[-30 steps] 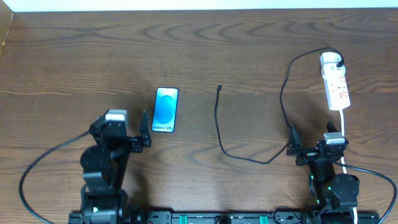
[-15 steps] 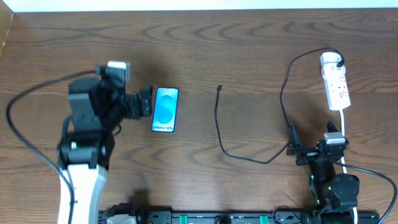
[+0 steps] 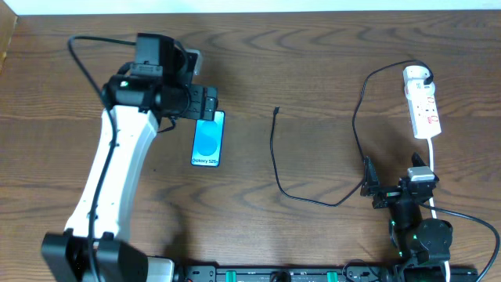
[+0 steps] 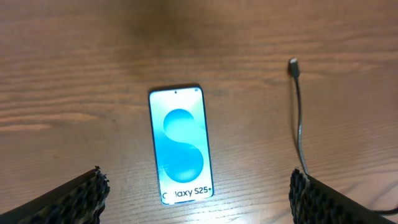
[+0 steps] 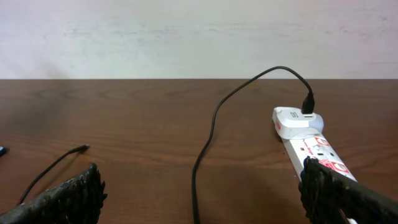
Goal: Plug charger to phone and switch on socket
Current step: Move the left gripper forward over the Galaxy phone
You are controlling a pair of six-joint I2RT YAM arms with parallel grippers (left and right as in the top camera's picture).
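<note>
The phone (image 3: 208, 139), a slim glossy rectangle with a blue swirl screen, lies flat on the dark wood-grain table (image 3: 313, 63). The thin black charger (image 3: 273, 157) ends in a small connector tip (image 4: 293, 64) just right of the phone, and the long white plastic socket (image 3: 421, 102) sits far to its right. The left gripper (image 3: 206, 103) hangs above the phone's far end, its ribbed black fingers (image 4: 87, 190) spread wide and holding nothing; the right gripper (image 3: 390, 178), well right of the phone, is likewise spread and empty.

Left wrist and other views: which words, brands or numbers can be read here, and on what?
"Galaxy S25+": on the white band at the bottom of the phone screen.
Power strip: red printed marks, too small and blurred to read.
No other text is visible.
</note>
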